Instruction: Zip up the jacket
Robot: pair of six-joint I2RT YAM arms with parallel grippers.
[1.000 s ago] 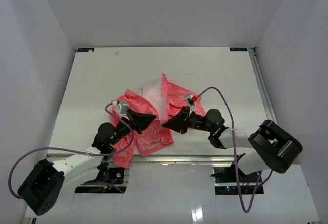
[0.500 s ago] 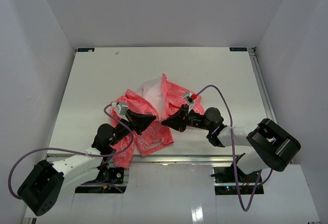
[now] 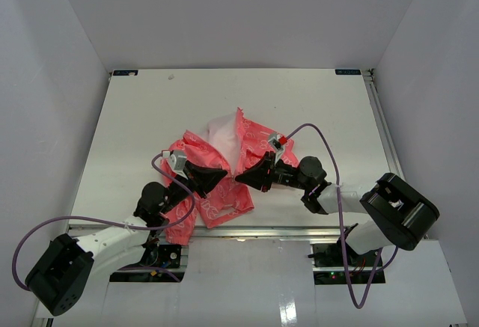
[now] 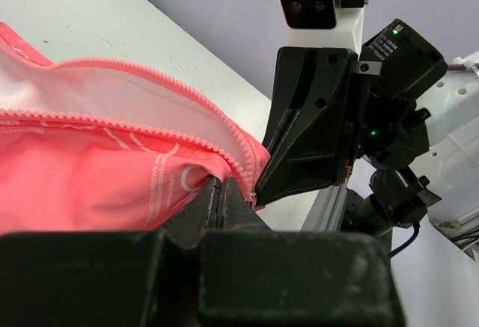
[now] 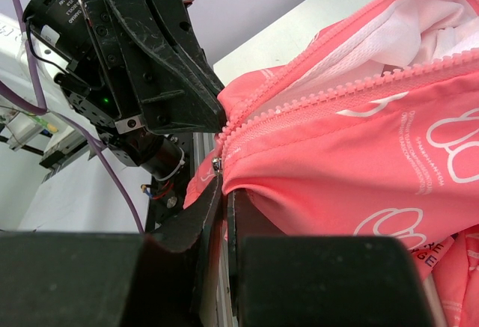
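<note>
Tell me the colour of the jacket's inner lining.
White lining inside the coral-pink jacket; it shows best in the right wrist view.

White table (image 3: pixel 150 117), crumpled jacket (image 3: pixel 221 209) lying on it

a white surface (image 3: pixel 150 117) lies boxed in by plain pale grey walls (image 3: pixel 239 13). a small black tab (image 3: pixel 125 72) sits at each far corner, a metal rail (image 3: pixel 383 129) runs along its right edge, and a faint speck (image 3: pixel 171 77) marks it near the far-left corner.
</note>
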